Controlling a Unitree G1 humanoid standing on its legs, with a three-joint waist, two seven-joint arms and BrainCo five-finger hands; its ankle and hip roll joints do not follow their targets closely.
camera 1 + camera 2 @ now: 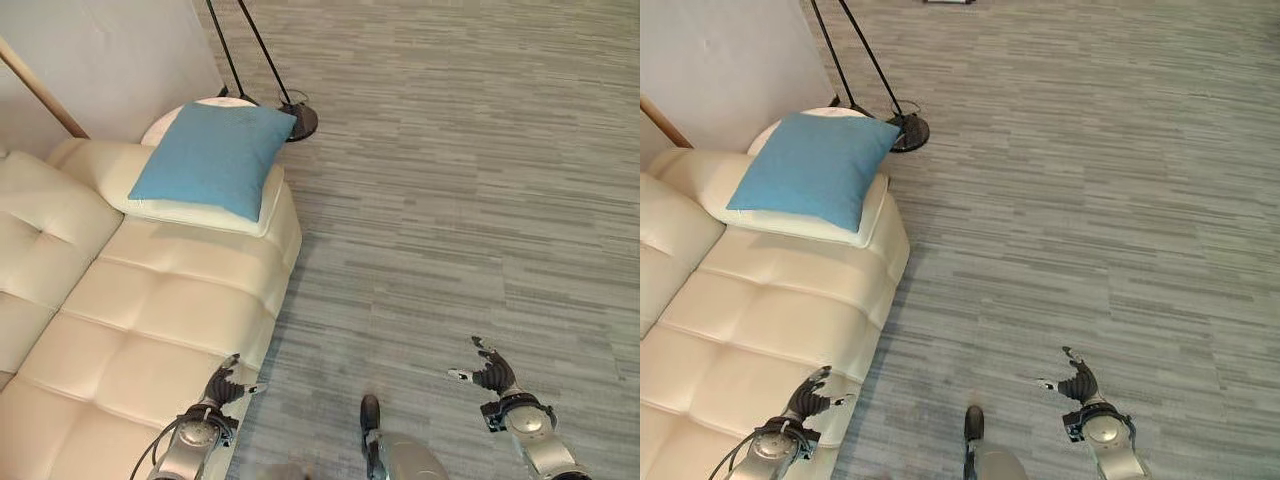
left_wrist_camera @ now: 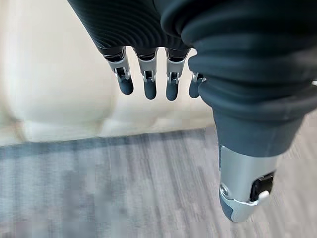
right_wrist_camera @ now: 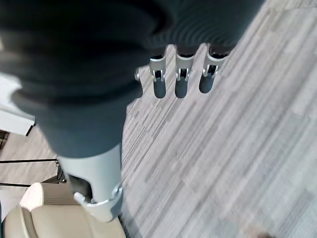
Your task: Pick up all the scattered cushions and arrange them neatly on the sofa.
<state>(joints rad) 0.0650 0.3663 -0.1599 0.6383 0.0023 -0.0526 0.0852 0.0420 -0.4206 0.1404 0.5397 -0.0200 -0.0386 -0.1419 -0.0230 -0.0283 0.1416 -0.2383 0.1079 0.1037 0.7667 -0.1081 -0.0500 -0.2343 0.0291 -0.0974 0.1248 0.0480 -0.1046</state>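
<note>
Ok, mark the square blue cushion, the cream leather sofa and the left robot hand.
square blue cushion (image 1: 213, 157), left eye view, middle of its top face.
cream leather sofa (image 1: 170, 320), left eye view, bare seat panel.
left robot hand (image 1: 221, 384), left eye view, its palm.

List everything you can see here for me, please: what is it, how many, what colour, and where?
sofa: one, cream, tufted, at the robot's left.
blue cushion: one, blue, lying on the cream cushion at the sofa's far end.
cream cushion: one, cream, on the sofa's far armrest under the blue one.
floor lamp: one, black, thin poles and a round base on the floor beyond the sofa's end.
side table: one, white, round, partly hidden behind the cushions.
floor: grey striped carpet, ahead and to the right.
left hand: over the sofa's front edge, fingers straight, holding nothing.
right hand: above the carpet, fingers spread, holding nothing.
</note>
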